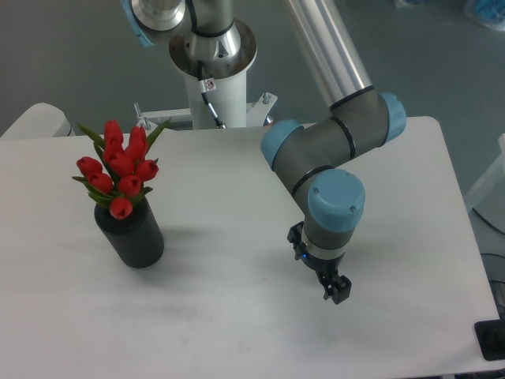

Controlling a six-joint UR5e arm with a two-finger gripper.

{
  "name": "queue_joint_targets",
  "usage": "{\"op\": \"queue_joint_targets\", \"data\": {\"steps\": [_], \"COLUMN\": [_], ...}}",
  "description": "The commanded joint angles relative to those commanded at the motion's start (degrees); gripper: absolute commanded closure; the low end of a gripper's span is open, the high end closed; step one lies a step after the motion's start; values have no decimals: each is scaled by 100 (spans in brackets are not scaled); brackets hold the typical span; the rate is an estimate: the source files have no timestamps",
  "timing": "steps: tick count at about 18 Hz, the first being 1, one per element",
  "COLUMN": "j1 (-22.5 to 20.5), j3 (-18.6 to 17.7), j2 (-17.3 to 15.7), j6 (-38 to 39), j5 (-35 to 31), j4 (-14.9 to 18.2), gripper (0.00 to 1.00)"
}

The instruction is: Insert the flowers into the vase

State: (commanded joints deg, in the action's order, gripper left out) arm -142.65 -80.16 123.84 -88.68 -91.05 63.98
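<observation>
The flowers [120,168], a tight bunch of red tulips with green leaves, stand upright in the vase [134,237], a matte black cylinder at the left of the white table [237,324]. Their stems are hidden inside it. My gripper [317,265] hangs low over the table right of the middle, well away from the vase. It points down, and the blue-capped wrist above hides much of it. One fingertip [338,292] sticks out at the lower right and the other at the upper left. The fingers stand apart with nothing between them.
The arm's white base column [211,75] stands at the table's back edge, behind the middle. The arm's grey links with blue caps [331,146] reach over the right half of the table. The table's right edge lies near the wrist.
</observation>
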Motion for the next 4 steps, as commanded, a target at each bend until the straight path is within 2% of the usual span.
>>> {"op": "queue_joint_targets", "data": {"steps": [4], "j1": [0], "j3": [0], "j2": [0], "j6": [-36], "j5": [9], "j4": [0], "gripper": [0]}}
